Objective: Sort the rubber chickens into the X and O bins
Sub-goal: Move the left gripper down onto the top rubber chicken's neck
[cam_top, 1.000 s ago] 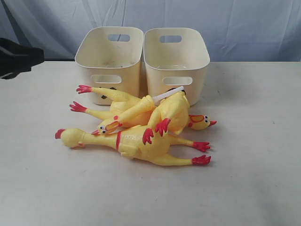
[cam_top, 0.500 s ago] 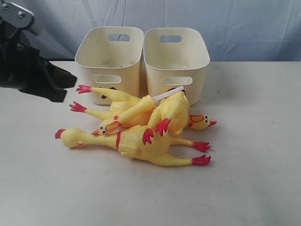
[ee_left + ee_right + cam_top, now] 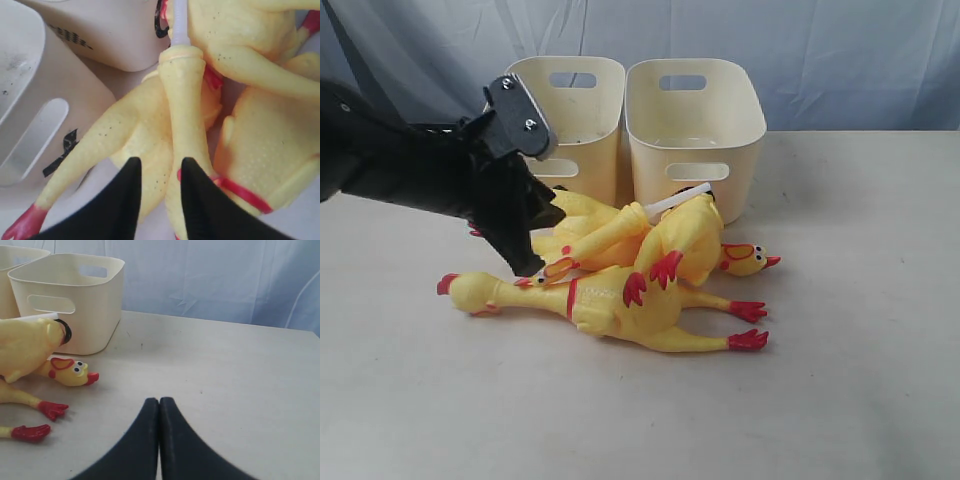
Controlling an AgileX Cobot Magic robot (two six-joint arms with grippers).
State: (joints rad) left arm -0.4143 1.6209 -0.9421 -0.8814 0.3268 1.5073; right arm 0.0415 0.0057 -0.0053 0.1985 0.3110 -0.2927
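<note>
Four yellow rubber chickens lie piled in front of the bins: a large one (image 3: 620,305) at the front, one (image 3: 692,240) by the left bin, one leaning on the right bin, and a slim one (image 3: 605,232) across them. The left bin (image 3: 585,120) carries a black X (image 3: 62,150). The right bin (image 3: 695,120) carries a black O (image 3: 65,332). My left gripper (image 3: 535,258) hangs over the left end of the pile. It is open (image 3: 160,167), with the slim chicken's long body (image 3: 182,100) running between and under the jaws. My right gripper (image 3: 159,401) is shut and empty, low over bare table.
A pale table (image 3: 840,380) holds everything, with a blue-grey cloth backdrop (image 3: 840,60) behind the bins. Both bins look empty inside. The front chicken's red feet (image 3: 750,325) stick out to the right. A white plug (image 3: 678,198) on the slim chicken touches the right bin.
My left arm has swung in from the left edge and down over the chickens, now covering the feet and the X on the left bin. The chickens and bins have not moved.
</note>
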